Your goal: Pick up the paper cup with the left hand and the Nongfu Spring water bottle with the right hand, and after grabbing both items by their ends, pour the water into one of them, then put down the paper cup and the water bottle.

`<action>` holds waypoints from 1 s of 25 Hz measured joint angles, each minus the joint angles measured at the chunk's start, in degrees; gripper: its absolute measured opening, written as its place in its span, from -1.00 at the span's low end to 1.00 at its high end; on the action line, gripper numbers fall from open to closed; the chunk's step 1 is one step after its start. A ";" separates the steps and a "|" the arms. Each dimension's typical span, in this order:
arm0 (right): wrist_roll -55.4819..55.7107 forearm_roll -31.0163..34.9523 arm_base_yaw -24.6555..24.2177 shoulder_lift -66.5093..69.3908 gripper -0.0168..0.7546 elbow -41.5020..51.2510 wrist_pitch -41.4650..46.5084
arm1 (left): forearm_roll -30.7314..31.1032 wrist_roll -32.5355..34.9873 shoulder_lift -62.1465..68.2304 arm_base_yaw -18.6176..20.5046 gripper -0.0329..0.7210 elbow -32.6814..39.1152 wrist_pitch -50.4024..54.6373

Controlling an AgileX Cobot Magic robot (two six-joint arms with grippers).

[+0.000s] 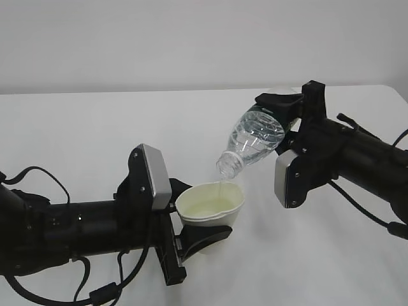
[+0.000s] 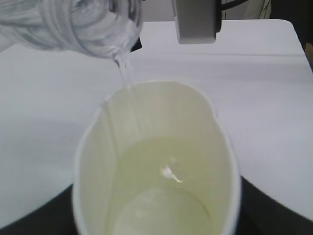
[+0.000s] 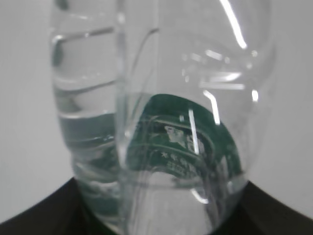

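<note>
The off-white paper cup (image 1: 210, 205) (image 2: 156, 166) hangs above the table, squeezed oval, with my left gripper (image 1: 203, 234) shut on its lower part. Pale water fills its bottom. My right gripper (image 1: 288, 118) is shut on the base end of the clear Nongfu Spring water bottle (image 1: 255, 139) (image 3: 161, 122), which is tilted neck-down to the left. Its capless mouth (image 1: 228, 167) (image 2: 105, 41) sits just above the cup's far rim. A thin stream of water (image 2: 124, 71) (image 1: 220, 185) falls from the mouth into the cup. The dark green label (image 3: 181, 142) shows through the bottle's water.
A white table (image 1: 95, 140) spreads under both arms, with its far edge against a plain grey wall. The right arm's silver-grey plate (image 1: 288, 177) (image 2: 196, 22) hangs just right of the cup. The left arm's plate (image 1: 156, 175) stands just left of the cup.
</note>
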 joint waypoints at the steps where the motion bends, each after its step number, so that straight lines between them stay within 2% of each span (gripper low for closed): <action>1: -0.02 0.00 0.00 0.00 0.18 0.00 0.00 | 0.00 0.00 0.00 0.00 0.19 0.00 0.00; 25: -0.81 0.00 0.00 0.00 0.18 0.00 0.00 | 0.00 0.00 0.00 0.00 0.19 0.00 0.09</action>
